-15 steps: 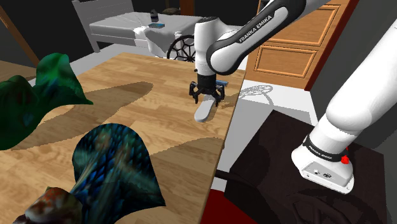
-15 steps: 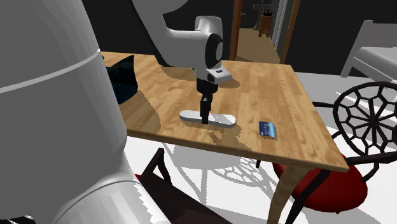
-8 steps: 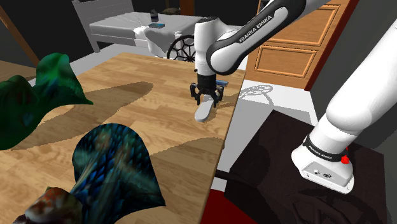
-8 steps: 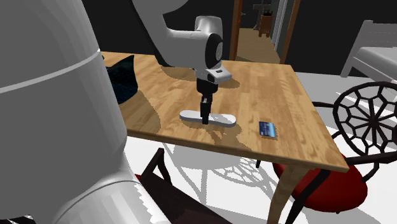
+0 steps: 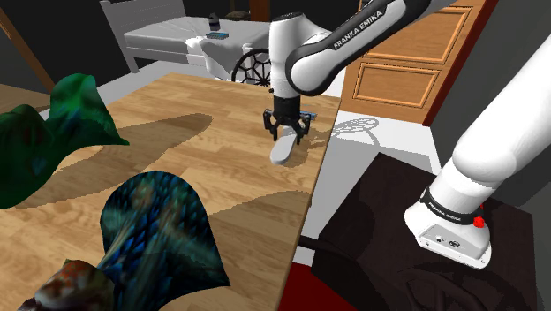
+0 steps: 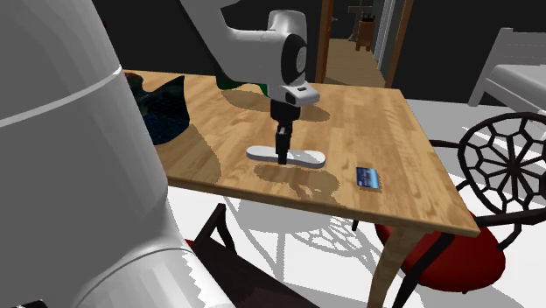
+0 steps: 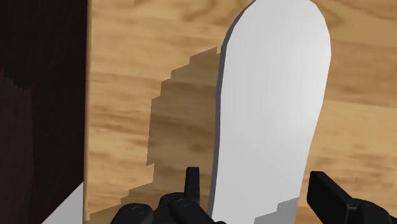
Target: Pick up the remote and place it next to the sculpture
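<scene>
Clasping gripper (image 7: pixel 257 186): the black fingers (image 7: pixel 193 184) stand on either side of the remote's middle, and both pads press its long edges. The jaws are clamped on the remote.
Remote (image 7: pixel 267 95): a plain white, round-ended slab. The wrist view shows its grey shadow thrown to one side on the wood grain.
Lift check: the second exterior view shows the remote (image 6: pixel 308 158) level and just clear of the table (image 6: pixel 367 114), with its shadow below it. The gripper (image 6: pixel 282 156) comes straight down onto its middle.
Position: in the shoulder view the remote (image 5: pixel 282 152) hangs under the gripper (image 5: pixel 286 132), near the table (image 5: pixel 177 124) edge that faces the stand (image 5: pixel 397 230).
Sculpture (image 5: pixel 154 230): a dark blue-green mass close to the shoulder camera, well apart from the remote. The second exterior view catches it (image 6: pixel 166 109) past the arm (image 6: pixel 70 175).
Card (image 6: pixel 367 178): small and blue, lying flat on the table beside the remote in the second exterior view.
Chair (image 6: pixel 490 166): dark lattice back and red seat, at the table's corner.
Bed (image 5: pixel 177 35): pale, beyond the table's far end.
</scene>
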You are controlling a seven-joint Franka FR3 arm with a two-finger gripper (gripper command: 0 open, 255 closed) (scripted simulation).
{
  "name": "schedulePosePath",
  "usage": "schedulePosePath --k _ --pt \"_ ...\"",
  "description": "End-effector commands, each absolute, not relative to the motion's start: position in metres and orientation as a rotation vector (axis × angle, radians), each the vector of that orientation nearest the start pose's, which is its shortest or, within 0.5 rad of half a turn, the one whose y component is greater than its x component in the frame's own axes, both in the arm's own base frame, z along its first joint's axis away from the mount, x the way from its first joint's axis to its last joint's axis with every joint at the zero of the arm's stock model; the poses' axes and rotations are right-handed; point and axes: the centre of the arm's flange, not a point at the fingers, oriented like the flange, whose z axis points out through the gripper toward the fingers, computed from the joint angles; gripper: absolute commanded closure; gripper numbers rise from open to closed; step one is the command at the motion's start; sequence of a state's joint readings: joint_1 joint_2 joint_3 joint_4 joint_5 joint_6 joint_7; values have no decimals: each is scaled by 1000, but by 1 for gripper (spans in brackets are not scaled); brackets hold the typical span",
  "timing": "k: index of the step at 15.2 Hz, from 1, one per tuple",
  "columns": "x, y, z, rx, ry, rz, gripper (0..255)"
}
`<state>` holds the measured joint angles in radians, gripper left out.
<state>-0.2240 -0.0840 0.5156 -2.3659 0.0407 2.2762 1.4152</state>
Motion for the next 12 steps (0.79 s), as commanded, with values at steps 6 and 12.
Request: schedulePosePath --k 6,12 --pt "467 141 392 -2651 1722 4 255" --pt "467 141 423 -2651 1722 4 255"
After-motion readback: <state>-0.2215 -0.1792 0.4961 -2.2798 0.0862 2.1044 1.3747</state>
